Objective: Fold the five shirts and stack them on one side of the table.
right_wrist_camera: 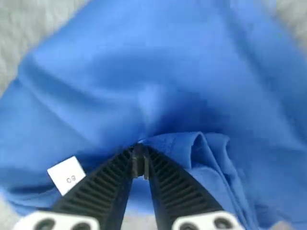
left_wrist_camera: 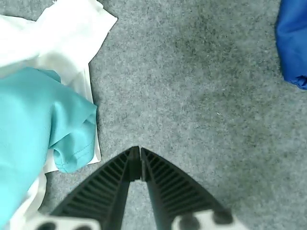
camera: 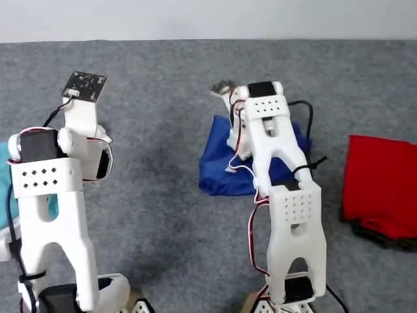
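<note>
**Left closed over carpet, right pinching blue**

My left gripper (left_wrist_camera: 140, 155) sits with its jaws closed on nothing, over bare grey table (left_wrist_camera: 192, 96). The turquoise shirt (left_wrist_camera: 33, 120) lies just beside its tips, on top of the white shirt (left_wrist_camera: 67, 33). My right gripper (right_wrist_camera: 140, 154) is clamped on the blue shirt (right_wrist_camera: 153, 72), with cloth puckering at the tips. The folded red shirt (camera: 381, 179) lies well apart on its outer side.

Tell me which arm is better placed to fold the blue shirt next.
Right. The right gripper is shut on a fold of the blue shirt, while the left gripper is shut over bare table beside the teal shirt.
</note>
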